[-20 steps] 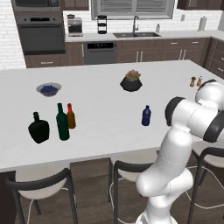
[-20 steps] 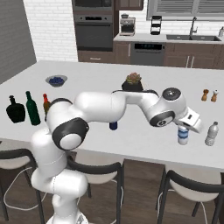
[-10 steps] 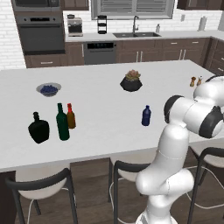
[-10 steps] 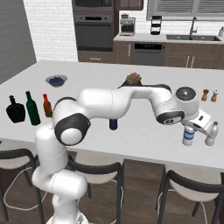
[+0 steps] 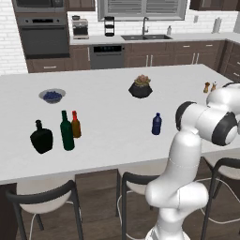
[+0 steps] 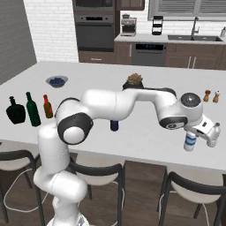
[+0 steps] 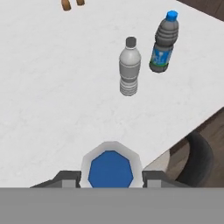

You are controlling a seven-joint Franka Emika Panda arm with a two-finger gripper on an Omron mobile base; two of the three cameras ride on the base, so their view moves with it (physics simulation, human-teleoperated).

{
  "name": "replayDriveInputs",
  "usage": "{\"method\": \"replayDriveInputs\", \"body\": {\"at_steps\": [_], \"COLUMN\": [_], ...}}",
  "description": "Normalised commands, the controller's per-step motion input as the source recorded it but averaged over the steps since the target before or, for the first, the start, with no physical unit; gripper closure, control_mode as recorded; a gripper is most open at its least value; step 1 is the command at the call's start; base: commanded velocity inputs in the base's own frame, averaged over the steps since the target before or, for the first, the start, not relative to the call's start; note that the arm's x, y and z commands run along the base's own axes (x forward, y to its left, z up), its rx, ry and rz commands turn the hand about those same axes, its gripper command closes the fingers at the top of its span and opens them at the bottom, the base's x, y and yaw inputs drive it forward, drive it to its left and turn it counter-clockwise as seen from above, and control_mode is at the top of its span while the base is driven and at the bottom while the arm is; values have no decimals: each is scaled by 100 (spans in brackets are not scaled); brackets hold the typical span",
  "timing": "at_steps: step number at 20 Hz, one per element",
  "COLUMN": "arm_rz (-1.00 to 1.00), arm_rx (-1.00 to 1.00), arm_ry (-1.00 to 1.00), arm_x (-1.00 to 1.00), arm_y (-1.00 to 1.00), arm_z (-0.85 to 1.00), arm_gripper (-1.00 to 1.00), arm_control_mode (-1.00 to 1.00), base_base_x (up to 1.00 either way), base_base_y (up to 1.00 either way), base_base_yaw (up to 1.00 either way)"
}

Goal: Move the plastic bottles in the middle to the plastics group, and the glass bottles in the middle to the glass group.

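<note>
Two plastic bottles (image 7: 130,66) already stand near the counter's (image 5: 108,112) right front corner, and the claw (image 7: 111,175) hangs just short of them, gripping the blue-capped bottle (image 6: 190,142) with the blue-and-white label between its fingers; in the hand view its blue top sits squarely between the tips, upright. That carry looks meant to set it down beside the grey-capped and blue-capped pair, the plastics group. The dark blue bottle (image 5: 156,124) waits mid-counter, well apart, likely the next pick. Near the left front edge the green bottle (image 5: 66,131) stands between the black flask (image 5: 41,138) and the amber bottle (image 5: 75,124), so the glass sorting looks done. Compared with a second ago, the arm has stretched further right and the held bottle has travelled closer to the front right corner.
</note>
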Motion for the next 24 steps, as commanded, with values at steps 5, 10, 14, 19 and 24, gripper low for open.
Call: {"method": "replayDriveInputs", "body": {"at_steps": [5, 10, 14, 19, 24], "arm_rz": [0, 0, 0, 0, 0], "arm_rx": [0, -2, -1, 0, 0], "arm_ry": [-3, 0, 0, 0, 0], "arm_x": [0, 8, 25, 34, 18], "arm_y": [-2, -6, 0, 0, 0], "arm_z": [-2, -2, -4, 0, 0], "arm_gripper": [100, 100, 100, 100, 100], "arm_control_mode": [-100, -100, -100, -100, -100], "base_base_x": [0, 0, 0, 0, 0], "base_base_y": [0, 0, 0, 0, 0], "base_base_yaw": [0, 0, 0, 0, 0]}}
